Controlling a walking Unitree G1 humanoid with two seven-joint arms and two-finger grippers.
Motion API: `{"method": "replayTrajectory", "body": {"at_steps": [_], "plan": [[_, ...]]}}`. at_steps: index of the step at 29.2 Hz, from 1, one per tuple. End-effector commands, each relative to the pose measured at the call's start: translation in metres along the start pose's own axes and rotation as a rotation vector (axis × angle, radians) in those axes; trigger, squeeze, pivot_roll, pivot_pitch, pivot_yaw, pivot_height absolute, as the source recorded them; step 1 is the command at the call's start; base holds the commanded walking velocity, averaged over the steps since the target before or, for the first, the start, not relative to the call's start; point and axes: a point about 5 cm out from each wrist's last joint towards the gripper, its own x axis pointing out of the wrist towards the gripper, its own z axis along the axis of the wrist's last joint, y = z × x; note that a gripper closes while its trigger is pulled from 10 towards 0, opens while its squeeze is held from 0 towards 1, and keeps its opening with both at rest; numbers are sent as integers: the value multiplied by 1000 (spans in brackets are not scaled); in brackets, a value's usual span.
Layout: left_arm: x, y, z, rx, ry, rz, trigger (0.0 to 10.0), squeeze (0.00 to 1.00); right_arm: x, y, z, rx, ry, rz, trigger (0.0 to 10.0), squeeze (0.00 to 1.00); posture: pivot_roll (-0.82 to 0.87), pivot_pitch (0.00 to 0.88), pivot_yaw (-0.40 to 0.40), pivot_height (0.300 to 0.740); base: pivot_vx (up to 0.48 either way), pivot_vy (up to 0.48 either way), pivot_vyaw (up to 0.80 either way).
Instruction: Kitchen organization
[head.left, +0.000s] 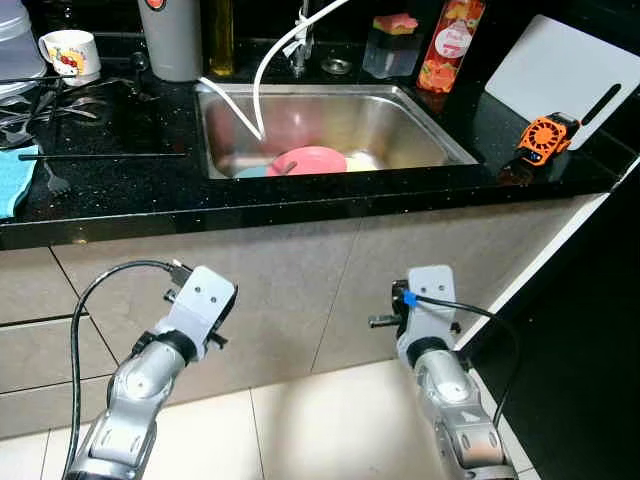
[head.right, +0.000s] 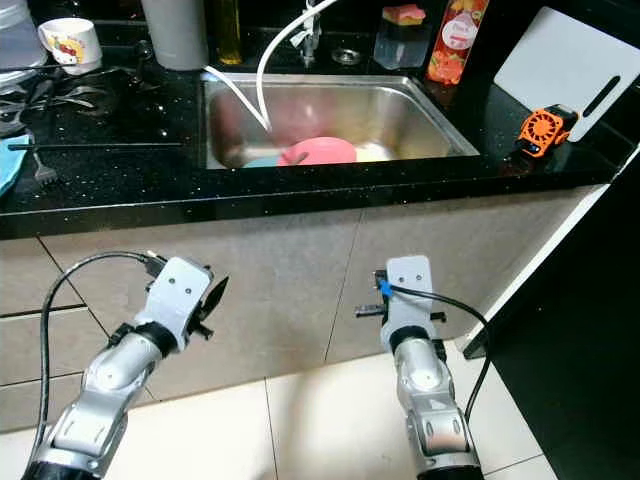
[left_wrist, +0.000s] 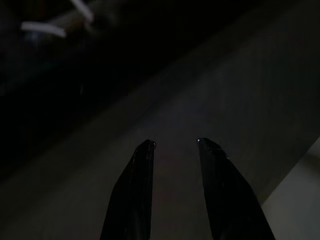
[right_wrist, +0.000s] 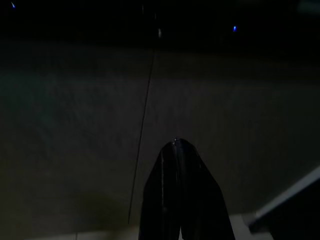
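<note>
A steel sink (head.left: 432, 128) is set in the black counter (head.left: 120, 200) ahead of me. A pink plate (head.left: 312, 160) lies in it, with a teal dish and a yellow one at its sides. A white hose (head.left: 260, 75) hangs into the basin. Both silver arms hang low before the cabinet fronts, below the counter. My left gripper (left_wrist: 175, 144) is open with nothing between its fingers, facing a cabinet panel. My right gripper (right_wrist: 176, 143) is shut and empty, also facing the cabinet.
On the counter's left are a white mug (head.left: 68, 50), loose cutlery (head.left: 50, 105) and a blue cloth (head.left: 10, 180). Behind the sink stand a grey canister (head.left: 172, 40), a sponge box (head.left: 392, 45) and a red bottle (head.left: 452, 45). At the right are a white cutting board (head.left: 560, 70) and an orange gadget (head.left: 545, 135).
</note>
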Motion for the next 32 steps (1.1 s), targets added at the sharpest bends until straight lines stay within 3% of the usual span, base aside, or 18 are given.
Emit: {"method": "replayTrajectory", "body": {"at_steps": [1, 3, 4, 7, 8, 15, 20, 24, 27, 29, 32], "plan": [[4, -9, 14, -4, -44, -49, 10000, 0, -3, -3, 9, 16, -21, -11, 10000, 0, 162, 58, -68, 740, 0, 0, 0], [6, -13, 25, -19, -81, -72, 10000, 0, -5, -2, 15, 25, -43, -8, 10000, 0, 162, 58, -68, 740, 0, 0, 0], [10, -18, 44, -40, -140, -94, 10000, 0, -6, 0, 24, 39, -75, -13, 10000, 0, 165, 59, -66, 740, 0, 0, 0], [13, -18, 59, -59, -188, -92, 10000, 0, -5, 0, 34, 53, -108, -22, 10000, 0, 164, 59, -66, 740, 0, 0, 0], [19, -14, 72, -79, -228, -63, 10000, 0, -1, -1, 49, 75, -157, -38, 10000, 0, 160, 59, -65, 740, 0, 0, 0], [31, 4, 93, -138, -275, 41, 10000, 0, 8, -5, 86, 116, -280, -68, 10000, 0, 166, 55, -66, 740, 0, 0, 0], [34, 12, 96, -115, -265, 115, 10000, 0, 11, -6, 109, 144, -372, -90, 10000, 0, 165, 48, -66, 740, 0, 0, 0], [31, 9, 89, -57, -237, 122, 10000, 0, 10, -3, 101, 139, -341, -77, 10000, 0, 163, 44, -65, 740, 0, 0, 0], [22, 0, 74, -3, -187, 71, 10000, 0, 5, -1, 71, 100, -235, -51, 10000, 0, 170, 46, -69, 740, 0, 0, 0], [18, -4, 68, -2, -163, 43, 10000, 0, 3, 0, 60, 84, -191, -39, 10000, 0, 167, 46, -69, 740, 0, 0, 0], [8, -5, 42, -28, -63, 38, 10000, 0, -5, -1, 30, 56, -80, -47, 10000, 0, 148, 45, -77, 740, 0, 0, 0]]}}
